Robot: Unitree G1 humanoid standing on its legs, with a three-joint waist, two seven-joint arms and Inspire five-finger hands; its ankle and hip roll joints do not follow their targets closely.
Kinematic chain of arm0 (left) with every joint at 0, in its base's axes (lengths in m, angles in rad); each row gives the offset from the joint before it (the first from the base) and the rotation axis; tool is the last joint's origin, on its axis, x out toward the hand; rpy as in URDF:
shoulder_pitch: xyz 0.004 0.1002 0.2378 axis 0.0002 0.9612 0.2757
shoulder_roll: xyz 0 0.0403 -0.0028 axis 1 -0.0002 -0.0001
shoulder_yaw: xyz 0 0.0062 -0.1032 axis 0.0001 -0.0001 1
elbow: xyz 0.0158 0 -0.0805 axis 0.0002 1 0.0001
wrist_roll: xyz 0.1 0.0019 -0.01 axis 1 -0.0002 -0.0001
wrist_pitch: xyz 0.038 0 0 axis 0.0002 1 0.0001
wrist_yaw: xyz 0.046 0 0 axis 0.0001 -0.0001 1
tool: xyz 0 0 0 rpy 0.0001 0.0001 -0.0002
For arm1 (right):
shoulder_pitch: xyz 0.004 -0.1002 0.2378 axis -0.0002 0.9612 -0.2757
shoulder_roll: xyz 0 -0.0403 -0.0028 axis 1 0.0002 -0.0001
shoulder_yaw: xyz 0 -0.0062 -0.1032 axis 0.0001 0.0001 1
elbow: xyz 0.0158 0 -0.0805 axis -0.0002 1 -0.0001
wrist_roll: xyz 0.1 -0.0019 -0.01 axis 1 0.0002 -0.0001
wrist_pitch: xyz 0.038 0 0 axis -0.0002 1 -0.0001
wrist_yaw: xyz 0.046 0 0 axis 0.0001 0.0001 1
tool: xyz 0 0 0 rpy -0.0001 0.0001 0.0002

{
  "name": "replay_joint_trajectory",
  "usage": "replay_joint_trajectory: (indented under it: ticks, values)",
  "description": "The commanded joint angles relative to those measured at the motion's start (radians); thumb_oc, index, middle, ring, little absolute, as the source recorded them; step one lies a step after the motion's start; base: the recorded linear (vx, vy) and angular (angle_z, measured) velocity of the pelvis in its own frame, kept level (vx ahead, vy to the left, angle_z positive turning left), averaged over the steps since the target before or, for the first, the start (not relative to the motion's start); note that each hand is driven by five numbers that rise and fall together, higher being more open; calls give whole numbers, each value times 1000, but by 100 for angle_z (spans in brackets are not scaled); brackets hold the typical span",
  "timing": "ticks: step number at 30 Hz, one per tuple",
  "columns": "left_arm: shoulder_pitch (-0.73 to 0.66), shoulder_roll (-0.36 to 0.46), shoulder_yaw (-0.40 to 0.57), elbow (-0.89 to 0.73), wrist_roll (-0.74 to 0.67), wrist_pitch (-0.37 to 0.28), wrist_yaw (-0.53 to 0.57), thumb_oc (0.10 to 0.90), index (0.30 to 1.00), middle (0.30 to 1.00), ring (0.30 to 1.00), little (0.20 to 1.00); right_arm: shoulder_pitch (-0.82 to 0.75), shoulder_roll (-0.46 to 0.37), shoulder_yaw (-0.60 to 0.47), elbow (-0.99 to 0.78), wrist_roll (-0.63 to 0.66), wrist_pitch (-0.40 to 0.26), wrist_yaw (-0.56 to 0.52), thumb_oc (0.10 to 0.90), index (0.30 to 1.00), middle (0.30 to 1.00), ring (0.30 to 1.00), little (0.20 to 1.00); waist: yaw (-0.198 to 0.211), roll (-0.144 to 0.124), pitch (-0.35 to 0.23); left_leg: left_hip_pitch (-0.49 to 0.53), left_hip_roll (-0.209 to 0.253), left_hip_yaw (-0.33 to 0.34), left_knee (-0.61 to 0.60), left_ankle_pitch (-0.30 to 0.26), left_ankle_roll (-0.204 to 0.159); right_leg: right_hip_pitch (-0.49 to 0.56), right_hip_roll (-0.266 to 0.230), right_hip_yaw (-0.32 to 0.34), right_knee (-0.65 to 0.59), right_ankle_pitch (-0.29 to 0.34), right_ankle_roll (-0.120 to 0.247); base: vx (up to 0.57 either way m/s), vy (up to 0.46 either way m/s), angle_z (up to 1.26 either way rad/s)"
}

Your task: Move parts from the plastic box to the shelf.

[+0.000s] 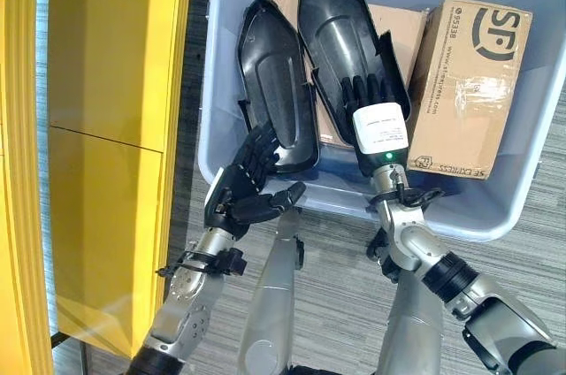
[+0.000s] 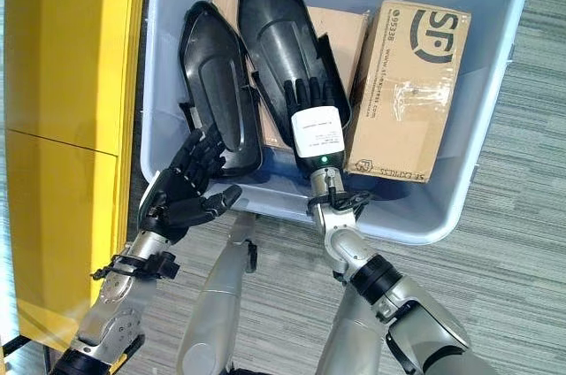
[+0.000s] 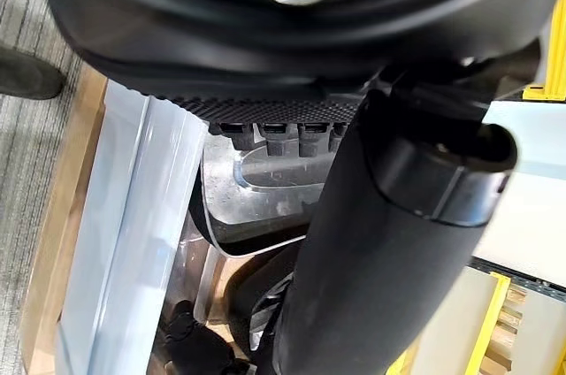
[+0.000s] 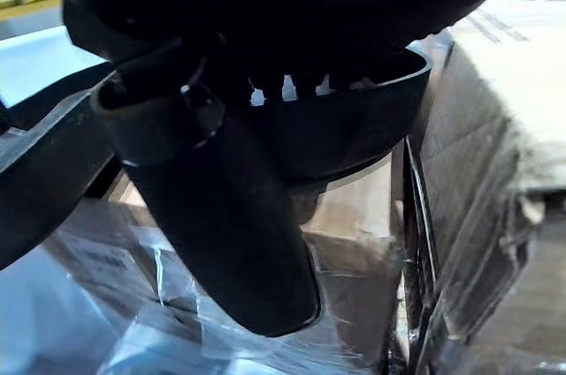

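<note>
Both long black moulded plastic parts (image 1: 340,48) sit in the pale blue plastic box (image 1: 522,189); right hand (image 1: 371,96) fingers lie spread on one at its 6 o'clock end to lift, left hand (image 1: 243,182) spread, reaching for the other

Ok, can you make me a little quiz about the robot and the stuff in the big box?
1. True or false: the cardboard box lies inside the plastic box.
2. How many black parts sit in it?
3. Which hand is on the longer black part? A) left hand B) right hand

Key: 1 true. 2 two, counting the shorter black part. 3 B.
</note>
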Motion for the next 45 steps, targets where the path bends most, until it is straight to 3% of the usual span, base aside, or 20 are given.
replay_joint_trajectory:
  ticks: [1, 7, 11, 12, 13, 15, 17, 19, 22, 26, 27, 30, 31, 39, 45]
  values:
    - [-18, -35, -59, -57, 6, -21, 6, 900, 1000, 1000, 1000, 1000, -77, -26, -46, 112, 74, 30, -68, 900, 1000, 1000, 1000, 1000, 38, 58, -9, -34, 6, 23, 24, -71, 26, 49, 21, 5, -195, 165, 66, 0, 0, 0]
    - [-36, -44, -71, -42, 5, -22, -10, 900, 1000, 1000, 1000, 1000, -107, -29, -49, 163, 53, 40, -68, 900, 1000, 1000, 1000, 1000, 40, 62, -9, -34, 3, 24, 21, -69, 25, 50, 19, 3, -201, 169, 71, 0, 0, 0]
    - [-50, -44, -78, -33, -1, -20, -3, 900, 1000, 1000, 1000, 1000, -131, -27, -46, 221, 84, 11, -105, 900, 1000, 1000, 1000, 1000, 43, 69, -9, -40, 3, 23, 22, -66, 24, 43, 15, 5, -199, 171, 72, 0, 0, 0]
    - [-53, -43, -81, -23, -1, -26, -7, 900, 1000, 1000, 1000, 1000, -138, -27, -47, 234, 93, 6, -96, 747, 786, 786, 786, 786, 44, 71, -9, -42, 2, 22, 24, -65, 23, 41, 14, 6, -195, 172, 72, 0, 0, 0]
    - [-54, -45, -83, -20, 3, -28, -9, 900, 1000, 1000, 1000, 1000, -139, -27, -45, 243, 102, 3, -93, 400, 300, 300, 300, 300, 45, 72, -9, -39, 2, 22, 22, -64, 23, 44, 13, 5, -196, 172, 73, 0, 0, 0]
    - [-56, -47, -83, -19, 4, -27, -10, 900, 1000, 1000, 1000, 1000, -136, -24, -39, 266, 135, -12, -99, 400, 300, 300, 300, 300, 47, 74, -9, -36, 2, 23, 20, -64, 24, 47, 11, 4, -196, 172, 73, 0, 0, 0]
    - [-57, -45, -81, -22, 2, -27, -7, 900, 1000, 1000, 1000, 1000, -130, -26, -36, 265, 151, -74, -151, 400, 300, 300, 300, 300, 46, 74, -9, -29, 4, 25, 17, -63, 25, 55, 11, 4, -202, 173, 73, 0, 0, 0]
    - [-61, -44, -78, -23, -5, -24, -15, 900, 1000, 1000, 1000, 1000, -136, -27, -39, 254, 164, -199, -203, 400, 300, 300, 300, 300, 44, 76, -9, -16, 5, 26, 19, -64, 25, 64, 10, 7, -206, 175, 74, 0, 0, 0]
    - [-65, -41, -78, -22, -18, -26, -15, 900, 1000, 1000, 1000, 1000, -142, -31, -43, 198, 140, -296, -177, 400, 300, 300, 300, 300, 41, 80, -9, 3, 3, 27, 23, -68, 26, 79, 6, 11, -206, 174, 76, -2, 17, -2]
    - [-55, -35, -65, -31, -18, -18, -34, 900, 1000, 1000, 1000, 1000, -122, -34, -37, 102, 132, -342, -124, 400, 300, 300, 300, 300, 37, 77, -9, 30, 4, 28, 26, -73, 26, 104, 7, 14, -215, 176, 77, -12, 8, -1]
    - [-62, -35, -60, -34, -18, -18, -35, 900, 1000, 1000, 1000, 1000, -129, -36, -37, 91, 132, -346, -119, 400, 300, 300, 300, 300, 40, 80, -9, 9, 9, 30, 25, -51, 33, 88, 11, 3, -224, 199, 66, -48, 38, 0]
    - [-50, -36, -55, -37, -6, -36, -23, 900, 1000, 1000, 1000, 1000, -109, -35, -20, 17, 149, -426, -162, 400, 300, 300, 300, 300, 32, 76, -9, 39, 16, 39, 22, -56, 32, 112, 16, 8, -238, 201, 65, -12, 41, -5]
    - [-41, -33, -54, -42, -19, -66, 13, 900, 1000, 1000, 1000, 1000, -82, -32, -28, -57, 156, -501, -221, 400, 300, 300, 300, 300, 22, 71, -9, 65, 19, 43, 18, -58, 31, 134, 20, 11, -247, 200, 66, 12, 69, -10]
    - [-4, -30, -16, -49, -27, -99, 31, 900, 1000, 1000, 1000, 1000, 4, -17, -89, -247, 219, -594, -330, 400, 300, 300, 300, 300, -6, 62, -9, 174, 16, 58, 26, -90, 38, 230, 19, 35, -259, 187, 65, 18, 47, -3]
    - [13, -4, -18, -70, 27, -123, 37, 900, 1000, 1000, 1000, 1000, 16, -15, -141, -332, 259, -571, -317, 400, 300, 300, 300, 300, -22, 43, -9, 292, 23, 73, 6, -105, 36, 351, 18, 35, -319, 197, 71, 11, -4, -1]
